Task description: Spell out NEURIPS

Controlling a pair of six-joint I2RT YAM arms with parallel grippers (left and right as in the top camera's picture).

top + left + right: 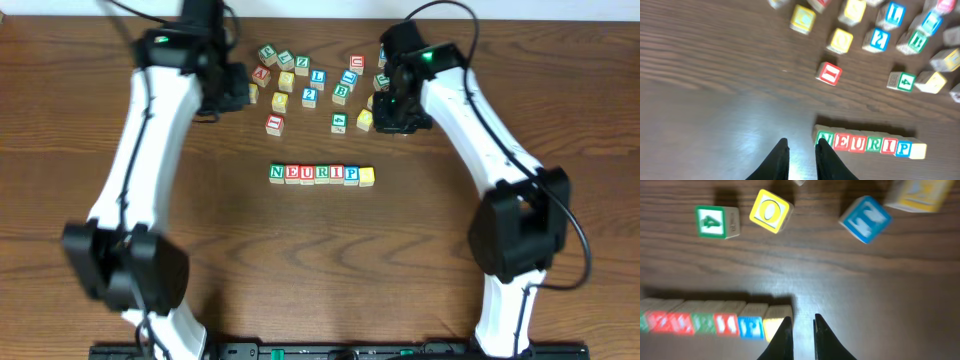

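Note:
Seven cubes stand touching in a straight row (321, 174) at the middle of the table and read N, E, U, R, I, P; a plain yellow cube (367, 176) ends the row on the right. In the left wrist view the row (865, 145) runs from the green N (824, 140) beside my left gripper (801, 145). In the right wrist view the yellow cube (774, 322) lies just left of my right gripper (802, 321). Both grippers are raised, with fingers nearly together and nothing between them. From overhead the left gripper (240, 90) and right gripper (392, 112) are behind the row.
Several loose cubes lie scattered behind the row, among them Z (302, 66), L (318, 77), A (261, 75), a red-lettered cube (275, 124) and a green 4 cube (340, 122). The 4 (715, 222) and a yellow O cube (771, 211) show in the right wrist view.

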